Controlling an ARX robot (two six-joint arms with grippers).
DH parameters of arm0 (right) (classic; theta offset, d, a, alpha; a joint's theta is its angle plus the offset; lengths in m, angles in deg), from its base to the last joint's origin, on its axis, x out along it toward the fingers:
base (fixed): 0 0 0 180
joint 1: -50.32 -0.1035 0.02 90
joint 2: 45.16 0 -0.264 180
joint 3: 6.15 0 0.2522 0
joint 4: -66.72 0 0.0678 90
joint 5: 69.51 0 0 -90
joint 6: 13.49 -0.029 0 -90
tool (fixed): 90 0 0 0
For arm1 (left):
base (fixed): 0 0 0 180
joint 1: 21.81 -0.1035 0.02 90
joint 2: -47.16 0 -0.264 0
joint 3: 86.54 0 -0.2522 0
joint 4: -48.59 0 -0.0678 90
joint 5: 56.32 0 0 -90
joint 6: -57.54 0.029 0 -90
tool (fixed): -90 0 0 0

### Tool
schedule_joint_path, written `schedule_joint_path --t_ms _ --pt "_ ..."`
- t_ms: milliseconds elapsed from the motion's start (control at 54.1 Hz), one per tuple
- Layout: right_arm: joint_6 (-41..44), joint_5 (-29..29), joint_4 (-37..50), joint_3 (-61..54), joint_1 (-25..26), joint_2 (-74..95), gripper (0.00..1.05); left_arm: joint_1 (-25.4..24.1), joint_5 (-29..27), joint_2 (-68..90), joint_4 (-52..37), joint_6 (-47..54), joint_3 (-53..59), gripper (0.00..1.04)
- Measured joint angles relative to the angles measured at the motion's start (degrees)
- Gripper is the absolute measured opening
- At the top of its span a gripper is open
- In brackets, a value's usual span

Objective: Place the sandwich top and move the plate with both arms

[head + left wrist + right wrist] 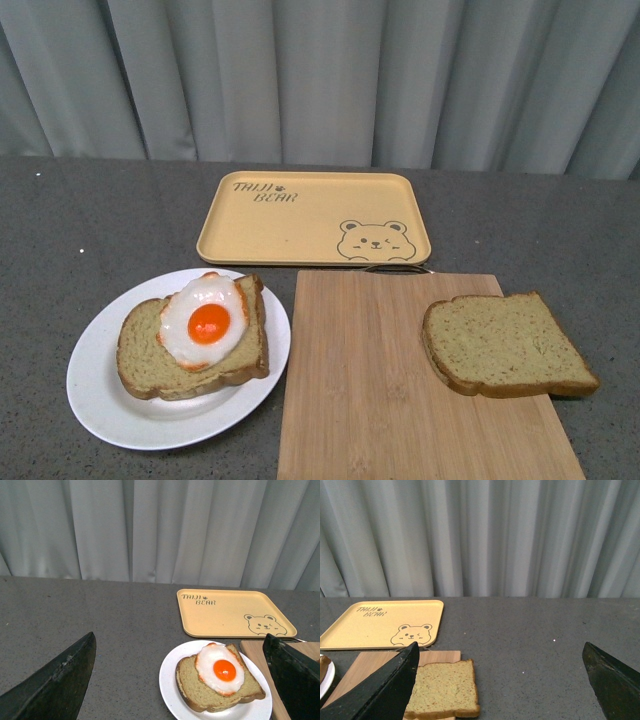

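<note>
The sandwich top (505, 345), a plain speckled bread slice, lies on the right part of a wooden board (400, 400); it also shows in the right wrist view (442, 696). The white plate (100, 400) at front left holds a like slice with a fried egg (205, 322); the plate shows in the left wrist view (167, 680) too. No arm shows in the front view. My left gripper (180, 680) is open, raised above and short of the plate. My right gripper (500, 680) is open, raised above the table, with the sandwich top beside its one finger (380, 692).
A yellow tray (312, 217) with a bear drawing lies behind the board, also in the left wrist view (232, 612) and the right wrist view (380, 622). Grey curtains hang behind the dark grey table (90, 230).
</note>
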Motion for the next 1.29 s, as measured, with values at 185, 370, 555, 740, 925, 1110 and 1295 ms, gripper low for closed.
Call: schedule_joint_path --t_ms 185,370,555,740,925,1110,1295 --pt "0.0 0.0 0.0 0.0 0.0 0.0 0.95 0.0 0.0 0.0 0.0 0.0 0.0 0.98" --pt "0.0 0.0 0.0 0.0 0.0 0.0 0.95 0.0 0.0 0.0 0.0 0.0 0.0 0.98" --pt "0.0 0.0 0.0 0.0 0.0 0.0 0.95 0.0 0.0 0.0 0.0 0.0 0.0 0.98" --pt "0.0 0.0 0.0 0.0 0.0 0.0 0.95 0.0 0.0 0.0 0.0 0.0 0.0 0.98" --pt "0.0 0.0 0.0 0.0 0.0 0.0 0.95 0.0 0.0 0.0 0.0 0.0 0.0 0.98" --pt "0.0 0.0 0.0 0.0 0.0 0.0 0.95 0.0 0.0 0.0 0.0 0.0 0.0 0.98" --pt "0.0 0.0 0.0 0.0 0.0 0.0 0.95 0.0 0.0 0.0 0.0 0.0 0.0 0.98"
